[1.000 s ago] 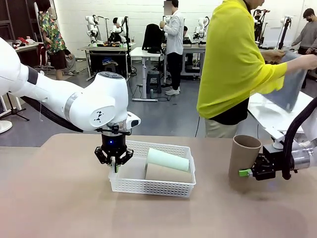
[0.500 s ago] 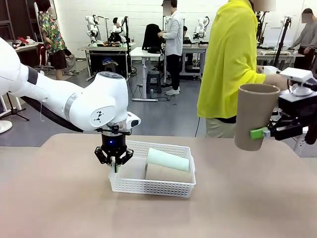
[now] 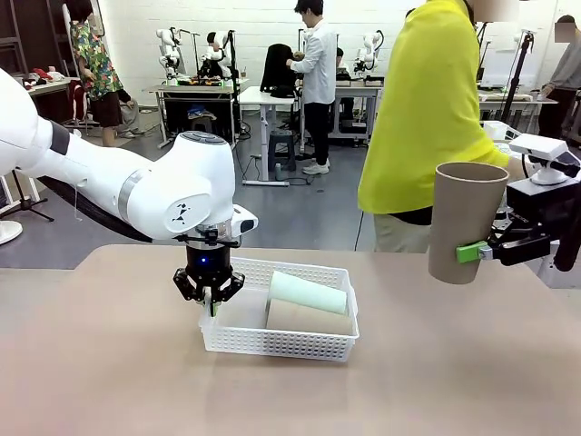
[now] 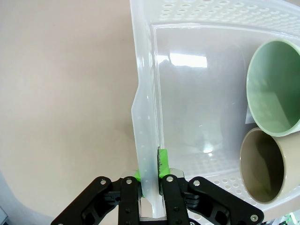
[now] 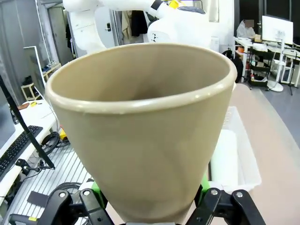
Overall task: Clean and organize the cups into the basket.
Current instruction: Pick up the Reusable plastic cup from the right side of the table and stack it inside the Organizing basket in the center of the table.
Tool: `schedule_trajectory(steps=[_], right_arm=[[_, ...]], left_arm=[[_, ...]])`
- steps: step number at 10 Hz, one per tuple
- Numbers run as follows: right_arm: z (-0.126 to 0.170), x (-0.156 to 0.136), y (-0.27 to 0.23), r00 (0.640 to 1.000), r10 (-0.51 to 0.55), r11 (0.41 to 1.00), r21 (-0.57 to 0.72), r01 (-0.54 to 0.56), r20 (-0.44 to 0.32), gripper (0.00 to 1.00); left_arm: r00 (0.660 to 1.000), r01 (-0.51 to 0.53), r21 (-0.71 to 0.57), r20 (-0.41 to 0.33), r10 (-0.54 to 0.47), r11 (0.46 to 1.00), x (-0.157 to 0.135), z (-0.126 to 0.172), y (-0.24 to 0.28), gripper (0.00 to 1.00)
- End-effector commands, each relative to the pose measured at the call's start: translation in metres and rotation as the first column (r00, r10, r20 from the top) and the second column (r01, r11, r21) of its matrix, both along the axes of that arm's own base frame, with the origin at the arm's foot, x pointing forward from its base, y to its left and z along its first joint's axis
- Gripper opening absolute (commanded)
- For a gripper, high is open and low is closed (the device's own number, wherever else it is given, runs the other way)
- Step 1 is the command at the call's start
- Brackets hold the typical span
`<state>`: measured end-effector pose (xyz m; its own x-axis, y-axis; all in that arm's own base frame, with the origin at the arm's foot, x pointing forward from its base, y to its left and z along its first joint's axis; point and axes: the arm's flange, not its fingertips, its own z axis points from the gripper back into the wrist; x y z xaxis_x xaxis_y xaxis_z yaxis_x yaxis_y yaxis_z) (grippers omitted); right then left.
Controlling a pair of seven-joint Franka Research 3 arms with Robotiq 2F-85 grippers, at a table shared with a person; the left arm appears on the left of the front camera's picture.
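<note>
The white lattice basket (image 3: 238,342) sits mid-table with a mint green cup (image 3: 308,292) and a tan cup (image 3: 307,318) lying on their sides in it. My left gripper (image 3: 211,302) is shut on the basket's left wall; in the left wrist view the fingers (image 4: 162,161) pinch the rim (image 4: 143,103), with the green cup (image 4: 274,89) and tan cup (image 4: 265,168) showing their mouths. My right gripper (image 3: 472,252) is shut on a third tan cup (image 3: 463,221), held upright in the air at the right, above the table. That cup (image 5: 140,126) stands between the jaws in the right wrist view.
A person in a yellow top (image 3: 427,109) stands at the far side of the table, right of centre. The basket's left half (image 4: 197,93) holds nothing. Bare tabletop (image 3: 109,363) lies left of and in front of the basket.
My right gripper lifted the tan cup off the table and now holds it raised at the right. The left gripper and basket stayed put. The person turned away.
</note>
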<state>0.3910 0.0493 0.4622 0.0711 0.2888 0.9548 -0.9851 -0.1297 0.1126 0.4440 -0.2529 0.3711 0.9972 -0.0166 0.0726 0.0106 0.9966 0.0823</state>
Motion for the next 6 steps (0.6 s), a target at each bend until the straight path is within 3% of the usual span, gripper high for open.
schedule_trajectory(steps=[1,2,3,4,6], right_arm=[[0.034,-0.001,0.04,1.0,0.004,0.964,-0.265,-0.006,-0.011,0.81],[0.069,0.003,0.09,1.0,0.02,0.908,-0.418,-0.022,-0.009,0.81],[0.086,0.009,0.117,1.0,-0.004,0.845,-0.535,-0.003,-0.011,0.81],[0.097,0.017,0.142,0.999,-0.025,0.731,-0.682,-0.013,-0.045,0.81],[0.089,0.038,0.179,0.992,-0.084,0.557,-0.83,-0.03,-0.092,0.81]], left_arm=[[1.0,0.002,0.002,0.003,-0.002,1.0,-0.001,0.001,0.0,0.0],[1.0,0.002,0.002,0.003,-0.002,1.0,-0.001,0.001,0.0,0.0],[1.0,0.002,0.002,0.003,-0.002,1.0,-0.001,0.001,0.0,0.0],[1.0,0.002,0.002,0.003,-0.002,1.0,-0.001,0.001,0.0,0.0],[1.0,0.002,0.002,0.003,-0.002,1.0,-0.001,0.001,0.0,0.0]])
